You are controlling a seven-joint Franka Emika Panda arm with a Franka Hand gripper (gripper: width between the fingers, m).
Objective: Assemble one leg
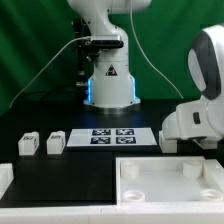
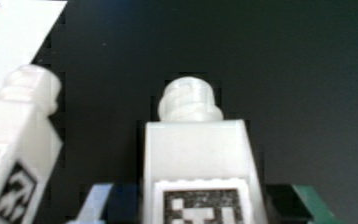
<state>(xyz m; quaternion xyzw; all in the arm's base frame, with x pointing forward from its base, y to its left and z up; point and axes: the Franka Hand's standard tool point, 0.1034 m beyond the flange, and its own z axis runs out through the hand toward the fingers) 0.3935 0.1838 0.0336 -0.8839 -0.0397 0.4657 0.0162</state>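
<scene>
Leg (image 2: 197,150) is held in the gripper, just off the black table (image 1: 60,165), marker face up, rounded peg end pointing away from the gripper (image 2: 202,200). The dark fingers (image 2: 108,198) stand narrow, one at each long flank of its marker end. They are pressing on it, not only bracketing it. The side grip leaves the peg free, presumably for seating it in the tabletop (image 1: 150,185). A second leg (image 2: 16,120) lies just beside it and parallel, so there is little room for the finger on that side; risk of nudging it. In the exterior view the arm (image 1: 200,100) hangs low at the exterior view's right, past the end of the marker board (image 1: 110,135), and its wrist hides the leg there. Two more legs (image 1: 28,143) (image 1: 55,141) sit well apart at the exterior view's left. Judged: pickup stage, insertion not yet done.
</scene>
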